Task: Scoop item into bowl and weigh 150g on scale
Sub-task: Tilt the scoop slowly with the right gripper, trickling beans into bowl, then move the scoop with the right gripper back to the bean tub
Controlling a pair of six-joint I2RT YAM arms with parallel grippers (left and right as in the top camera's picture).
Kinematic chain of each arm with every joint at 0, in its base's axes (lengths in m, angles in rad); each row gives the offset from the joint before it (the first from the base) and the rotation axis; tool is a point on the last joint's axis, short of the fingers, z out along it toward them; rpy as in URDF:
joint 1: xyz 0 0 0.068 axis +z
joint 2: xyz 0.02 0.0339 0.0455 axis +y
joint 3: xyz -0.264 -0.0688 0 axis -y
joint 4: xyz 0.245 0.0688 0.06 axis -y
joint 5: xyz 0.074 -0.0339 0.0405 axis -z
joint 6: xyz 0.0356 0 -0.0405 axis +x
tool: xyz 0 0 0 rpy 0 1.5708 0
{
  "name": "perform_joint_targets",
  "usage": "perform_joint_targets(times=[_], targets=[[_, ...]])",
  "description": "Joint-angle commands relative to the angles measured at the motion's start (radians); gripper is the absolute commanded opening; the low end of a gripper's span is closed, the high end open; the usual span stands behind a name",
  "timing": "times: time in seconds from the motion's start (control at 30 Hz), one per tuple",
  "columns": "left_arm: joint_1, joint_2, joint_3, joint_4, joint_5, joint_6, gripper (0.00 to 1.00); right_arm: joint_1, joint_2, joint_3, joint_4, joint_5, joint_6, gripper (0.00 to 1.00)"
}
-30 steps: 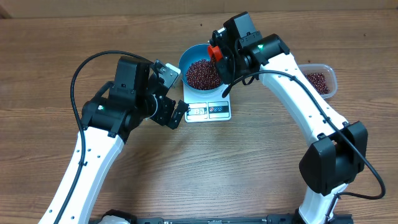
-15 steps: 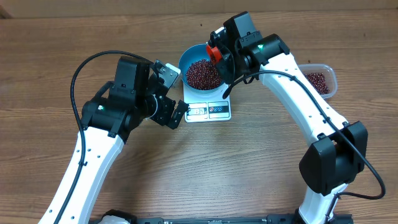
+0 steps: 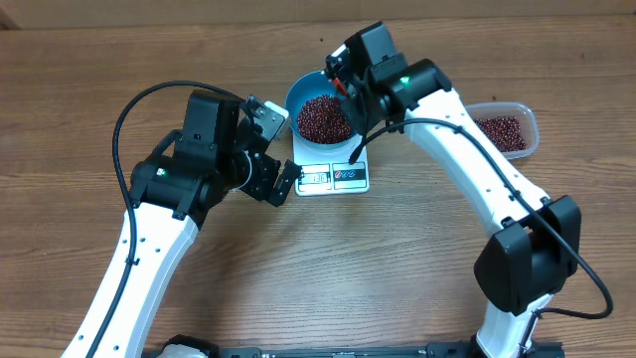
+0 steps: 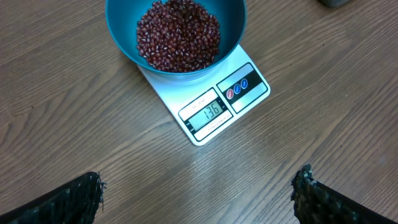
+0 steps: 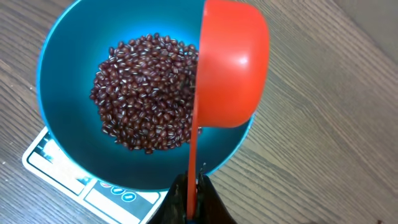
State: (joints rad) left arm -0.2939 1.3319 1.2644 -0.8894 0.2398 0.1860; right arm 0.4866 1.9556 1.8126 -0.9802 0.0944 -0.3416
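While the red scoop (image 5: pixel 233 68) was held tipped on its side over the blue bowl (image 5: pixel 62 62), its handle was clamped in the right gripper (image 5: pixel 193 199). Red-brown beans (image 5: pixel 146 93) were heaped in that bowl, which was seated on the white scale (image 4: pixel 255 93). The left gripper (image 4: pixel 199 190) was held spread wide near the scale.

The scale (image 4: pixel 214 99) carries the only readable number: its display (image 4: pixel 206 111) shows 136 in dark digits on a pale window. The small print just above that window and the marks on the buttons (image 4: pixel 237 88) beside it are too small to read.
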Motion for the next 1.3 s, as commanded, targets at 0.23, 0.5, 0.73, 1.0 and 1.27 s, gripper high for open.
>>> perform_joint_targets(times=[0.23, 0.5, 0.73, 1.0, 1.27], targets=[[0.004, 0.005, 0.0, 0.004, 0.005, -0.011, 0.99, 0.008, -0.029, 0.031, 0.003, 0.005, -0.004, 0.04], [0.004, 0.005, 0.0, 0.004, 0.005, -0.011, 1.0, -0.054, -0.111, 0.031, -0.005, -0.1, 0.031, 0.04], [0.004, 0.005, 0.0, 0.004, 0.005, -0.011, 0.99, -0.204, -0.233, 0.031, -0.108, -0.263, 0.061, 0.04], [0.004, 0.005, 0.0, 0.004, 0.005, -0.011, 1.0, -0.517, -0.319, 0.031, -0.301, -0.384, 0.056, 0.04], [0.004, 0.005, 0.0, 0.004, 0.005, -0.011, 1.0, -0.732, -0.283, -0.056, -0.337, -0.379, 0.016, 0.04]])
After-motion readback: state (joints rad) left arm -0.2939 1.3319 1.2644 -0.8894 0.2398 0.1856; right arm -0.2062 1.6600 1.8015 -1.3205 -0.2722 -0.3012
